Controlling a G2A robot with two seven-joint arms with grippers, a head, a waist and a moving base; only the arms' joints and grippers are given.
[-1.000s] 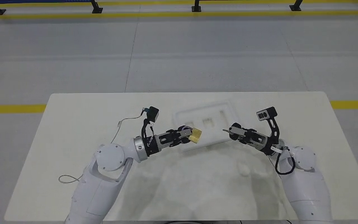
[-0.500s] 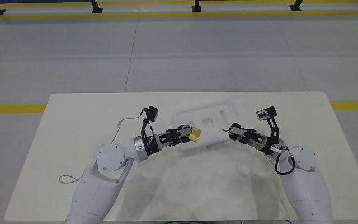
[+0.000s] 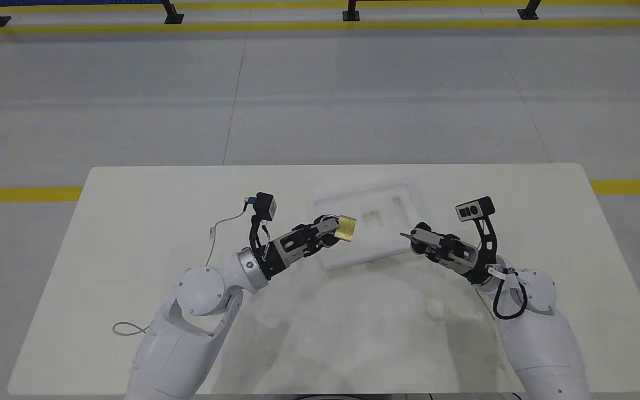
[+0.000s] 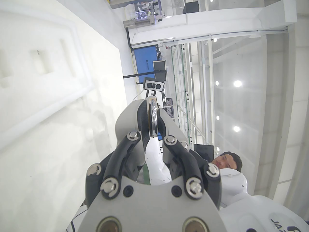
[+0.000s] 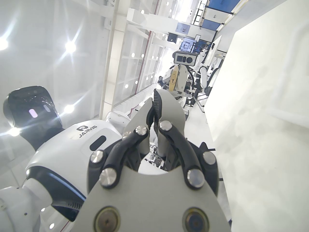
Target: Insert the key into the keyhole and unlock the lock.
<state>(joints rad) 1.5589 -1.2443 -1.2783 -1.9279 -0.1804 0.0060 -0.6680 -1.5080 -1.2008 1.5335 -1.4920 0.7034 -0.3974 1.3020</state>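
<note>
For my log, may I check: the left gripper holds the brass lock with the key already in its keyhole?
Not inserted: the top view shows the key, in the right gripper, clearly apart from the lock in the left gripper.

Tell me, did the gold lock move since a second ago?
Yes. The lock in the left pincer went a little farther from the robot, deeper over the white foam tray.

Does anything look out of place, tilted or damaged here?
Nothing stands out. The left gripper holds the brass padlock over the white foam tray. The right gripper holds the key, apart from the padlock.
</note>
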